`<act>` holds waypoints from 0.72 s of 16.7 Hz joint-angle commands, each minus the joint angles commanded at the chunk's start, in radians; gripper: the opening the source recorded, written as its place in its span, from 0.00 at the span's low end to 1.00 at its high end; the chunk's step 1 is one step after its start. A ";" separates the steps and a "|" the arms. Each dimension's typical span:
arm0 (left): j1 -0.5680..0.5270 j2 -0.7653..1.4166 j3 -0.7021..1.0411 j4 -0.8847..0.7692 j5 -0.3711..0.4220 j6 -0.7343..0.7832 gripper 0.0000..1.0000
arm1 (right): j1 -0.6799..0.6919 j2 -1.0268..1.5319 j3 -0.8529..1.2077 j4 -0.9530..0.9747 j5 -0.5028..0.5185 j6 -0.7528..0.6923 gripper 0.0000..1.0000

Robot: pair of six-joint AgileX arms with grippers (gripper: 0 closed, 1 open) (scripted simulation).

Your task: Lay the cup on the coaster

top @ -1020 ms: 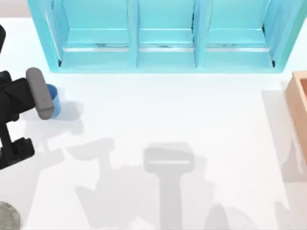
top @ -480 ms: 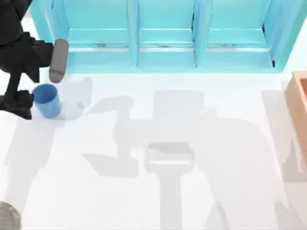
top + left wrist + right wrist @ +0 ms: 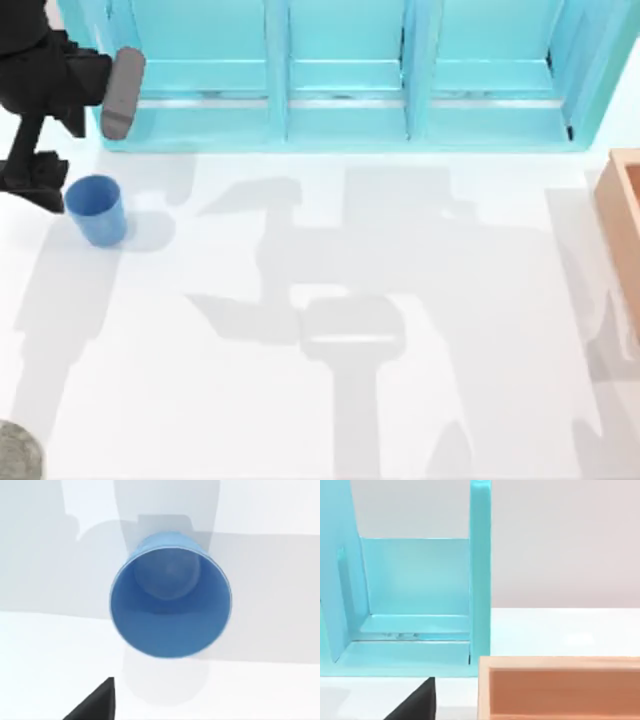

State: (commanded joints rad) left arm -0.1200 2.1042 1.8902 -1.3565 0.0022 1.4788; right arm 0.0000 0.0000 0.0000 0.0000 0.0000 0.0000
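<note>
The coaster lies flat at the near left corner of the table, partly cut off by the edge of the top view. It is grey and speckled, and nothing rests on it.

The cup stands upright farther back on the left side of the table, well apart from the coaster. Its open mouth faces up. The left wrist view looks straight down into the cup and shows a bare blue interior.

The left gripper hangs above the table just behind and to the left of the cup, not touching it. One grey finger sits over the front edge of the shelf unit, and the dark finger sits just beside the cup rim. The jaws are spread wide, with nothing between them.

A turquoise shelf unit with three open bays runs along the far edge of the table. An orange box sits at the right edge. In the right wrist view, the box is near and the shelf unit lies behind it. The state of the right gripper's jaws cannot be told.
</note>
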 joint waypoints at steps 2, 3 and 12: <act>-0.001 -0.004 -0.002 0.002 0.001 -0.001 1.00 | 0.000 0.000 0.000 0.000 0.000 0.000 1.00; -0.001 -0.003 -0.005 0.005 0.001 -0.001 1.00 | 0.000 0.000 0.000 0.000 0.000 0.000 1.00; 0.002 0.058 -0.276 0.339 0.001 0.003 1.00 | 0.000 0.000 0.000 0.000 0.000 0.000 1.00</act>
State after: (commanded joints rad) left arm -0.1178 2.1625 1.6144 -1.0175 0.0027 1.4815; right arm 0.0000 0.0000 0.0000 0.0000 0.0000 0.0000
